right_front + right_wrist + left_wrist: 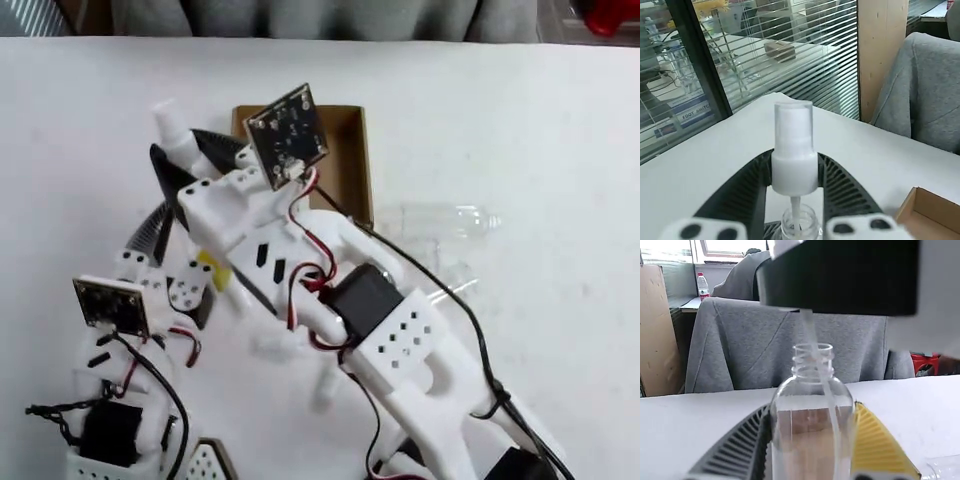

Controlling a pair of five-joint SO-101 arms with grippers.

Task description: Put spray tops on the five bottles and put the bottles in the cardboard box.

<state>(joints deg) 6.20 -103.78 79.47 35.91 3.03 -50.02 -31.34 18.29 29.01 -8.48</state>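
spray top (793, 150) sits upright in the right gripper (794, 169), its black fingers (745, 195) closed narrow on the white collar, nozzle end up. dip tube (821, 377) hangs down from it and passes through the open neck of the bottle (812, 432) directly below. bottle stands upright, long axis vertical and roughly in line with the tube. left gripper (812, 412) clamps it around the body, one grey finger and one yellow pressed to either side. collar is not yet on the threads; a gap shows between them. judgement: the coming move is a straight lowering by the right arm, which must stay centred over the neck. cardboard box (352, 150) lies just beside both grippers, and spare clear bottles (450, 225) lie on the table beyond it.
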